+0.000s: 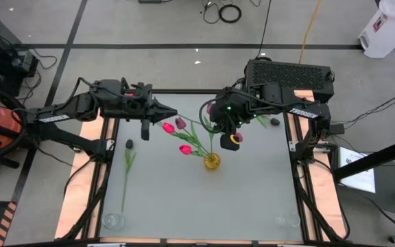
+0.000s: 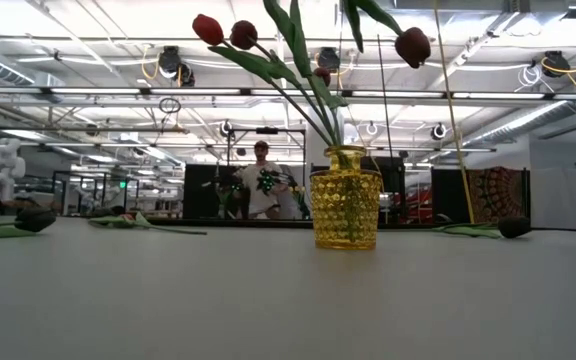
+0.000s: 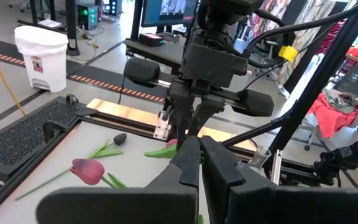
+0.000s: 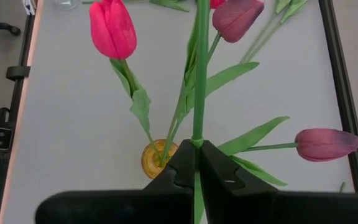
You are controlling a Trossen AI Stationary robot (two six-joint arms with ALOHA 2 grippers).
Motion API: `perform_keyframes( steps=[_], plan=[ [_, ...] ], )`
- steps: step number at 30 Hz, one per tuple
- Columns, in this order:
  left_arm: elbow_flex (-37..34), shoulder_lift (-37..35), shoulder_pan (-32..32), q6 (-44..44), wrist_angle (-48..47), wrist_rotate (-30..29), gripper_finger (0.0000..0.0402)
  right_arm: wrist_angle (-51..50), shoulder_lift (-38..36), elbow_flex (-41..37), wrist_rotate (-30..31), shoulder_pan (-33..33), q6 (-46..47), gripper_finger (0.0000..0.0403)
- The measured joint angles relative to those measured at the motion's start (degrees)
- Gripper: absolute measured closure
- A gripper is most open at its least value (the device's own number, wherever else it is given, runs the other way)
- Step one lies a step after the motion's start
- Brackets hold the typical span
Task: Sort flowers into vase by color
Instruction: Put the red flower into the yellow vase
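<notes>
A yellow glass vase (image 1: 212,162) stands mid-table with several flowers in it, their heads pink (image 1: 168,127), maroon (image 1: 180,123) and red (image 1: 184,149). My right gripper (image 4: 197,155) hangs just above and beyond the vase (image 4: 157,158), shut on a green stem. My left gripper (image 1: 173,114) is held level above the table's far left part. It points at the right gripper (image 3: 188,127) and is shut (image 3: 194,158), with a thin green stem showing at its fingertips. Two dark-headed flowers lie flat on the table, one at the left (image 1: 129,144) and one at the far right (image 1: 274,122). My right gripper pinches a flower's thin green stem (image 4: 198,118) between its two fingers. It comes slanting down from the table's right side. The stem runs on past the fingertips and out of the wrist view, clear of the table. Its head cannot be told.
Two small clear glass vases stand near the front edge, at the left (image 1: 113,220) and the right (image 1: 286,219). A black box (image 1: 290,72) sits behind the table's far right corner. A person (image 2: 264,185) stands in the room beyond the table.
</notes>
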Motion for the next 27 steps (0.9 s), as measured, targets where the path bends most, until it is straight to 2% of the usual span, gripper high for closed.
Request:
perform_keyframes(
  steps=[4,7,14,19,23,27],
  plan=[
    [0.00,0.00,0.00,0.14,0.38,-0.02,0.0398,0.45,0.00,0.00,0.44,0.00,0.11,0.0398],
    [0.00,0.00,0.00,0.22,0.44,-0.02,0.0399,1.24,0.00,0.00,3.07,0.00,0.38,0.0381],
    [-0.22,0.22,0.00,0.46,-0.11,-0.04,0.0399,4.62,-0.04,0.00,3.62,0.02,0.59,0.0295],
    [-0.13,0.20,0.00,1.58,-0.14,-1.27,0.0399,5.88,-0.04,0.00,8.26,-0.02,2.24,0.0233],
    [-0.13,0.04,0.00,2.31,0.20,-3.18,0.0399,5.94,-0.47,0.00,10.48,-0.20,3.56,0.0204],
    [-0.13,0.00,-0.02,3.57,0.17,-6.77,0.0399,7.36,-1.59,0.00,10.58,-0.20,4.70,0.0194]
  ],
)
